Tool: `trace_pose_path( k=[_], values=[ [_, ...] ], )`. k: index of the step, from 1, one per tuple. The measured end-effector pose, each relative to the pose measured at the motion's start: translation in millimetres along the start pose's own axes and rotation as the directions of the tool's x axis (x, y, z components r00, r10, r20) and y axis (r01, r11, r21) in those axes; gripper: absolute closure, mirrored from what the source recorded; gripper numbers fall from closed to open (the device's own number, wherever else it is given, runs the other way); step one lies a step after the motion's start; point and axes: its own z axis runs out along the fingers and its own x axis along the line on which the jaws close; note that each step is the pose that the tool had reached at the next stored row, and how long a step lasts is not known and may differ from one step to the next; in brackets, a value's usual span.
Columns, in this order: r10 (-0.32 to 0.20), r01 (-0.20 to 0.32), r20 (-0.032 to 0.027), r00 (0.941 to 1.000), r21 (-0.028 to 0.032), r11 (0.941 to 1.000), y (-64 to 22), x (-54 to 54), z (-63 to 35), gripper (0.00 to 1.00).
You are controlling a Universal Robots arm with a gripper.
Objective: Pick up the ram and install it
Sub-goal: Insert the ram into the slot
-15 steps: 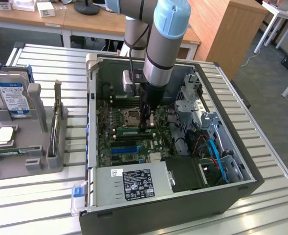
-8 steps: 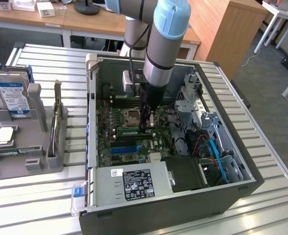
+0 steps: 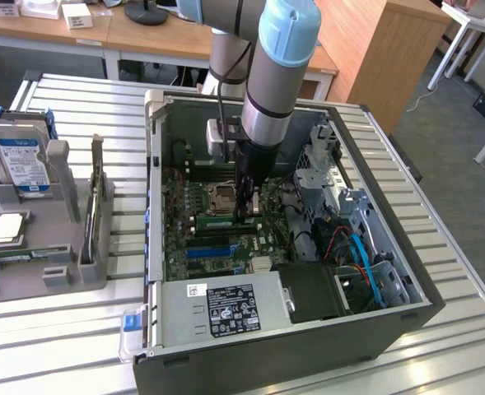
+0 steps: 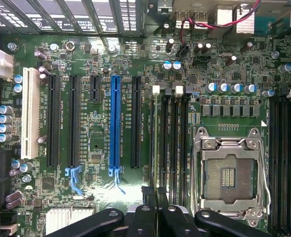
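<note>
Presently the hand (image 3: 244, 211) (image 4: 157, 213), closed narrow, sits low in the computer case (image 3: 374, 329), its tips at the ram (image 3: 216, 220) along the memory slots (image 4: 171, 138).

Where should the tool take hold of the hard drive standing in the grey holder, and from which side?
Grip the hard drive by its free top end, coming from above. It stands on end, and the grey holder encloses its lower part.

Claw (image 3: 246, 211) low over motherboard (image 3: 183, 204) inside open case (image 3: 291, 366).
</note>
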Motion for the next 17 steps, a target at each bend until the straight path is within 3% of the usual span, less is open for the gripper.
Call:
trace_pose_path(
  k=[17],
  values=[
    [0.003,-0.003,0.0001,1.0000,0.0001,1.0000,0.0,-0.2,0.7,0.88]
  ],
)
